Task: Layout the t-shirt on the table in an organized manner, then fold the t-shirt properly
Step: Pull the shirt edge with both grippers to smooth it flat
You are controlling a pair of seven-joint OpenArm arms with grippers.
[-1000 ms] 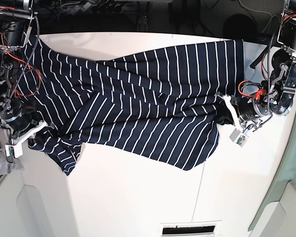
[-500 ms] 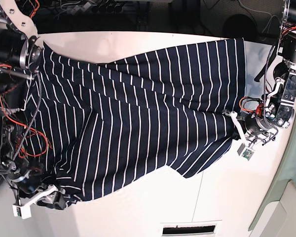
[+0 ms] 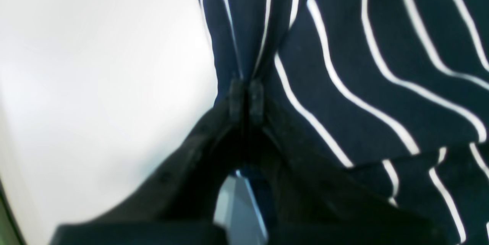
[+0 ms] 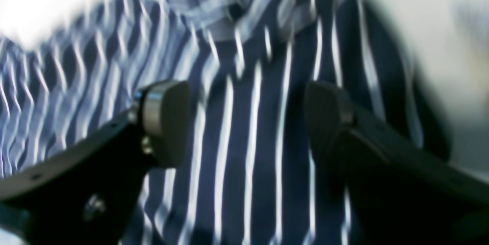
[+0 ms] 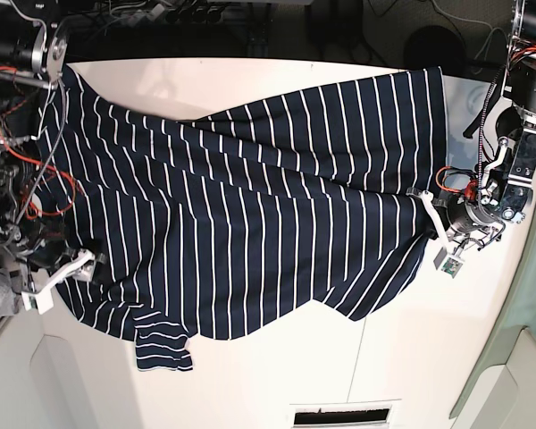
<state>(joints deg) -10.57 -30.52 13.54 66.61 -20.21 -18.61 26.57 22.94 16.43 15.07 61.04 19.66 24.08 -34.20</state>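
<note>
1. Comparing with a second ago, I see my right gripper [image 4: 244, 122] has let go: its jaws, which were pinching a bunched corner of the shirt, now stand wide apart with nothing between them, hovering over striped cloth.
2. I find the large dark navy soft-fabric t-shirt with thin white stripes [image 5: 250, 223] spread far wider than before across the wide, flat white tabletop [image 5: 250, 384]; the edge that was gathered at 8 o'clock in the base view is now dropped, with a short sleeve lying out flat at 7 o'clock.
3. I keep my left gripper [image 3: 246, 98] clamped tight on a pinched fold of the shirt's edge at 3 o'clock in the base view, as it was a second ago.
4. I judge the laying-out to be well along, though creases run across the body and the lower hem is uneven.
5. My left wrist view shows the pinch itself, fabric drawn between the closed tips, which the base view hides behind the arm.
6. My right wrist view, blurred, confirms the empty gap; the base view alone gives the shirt's whole outline.
</note>
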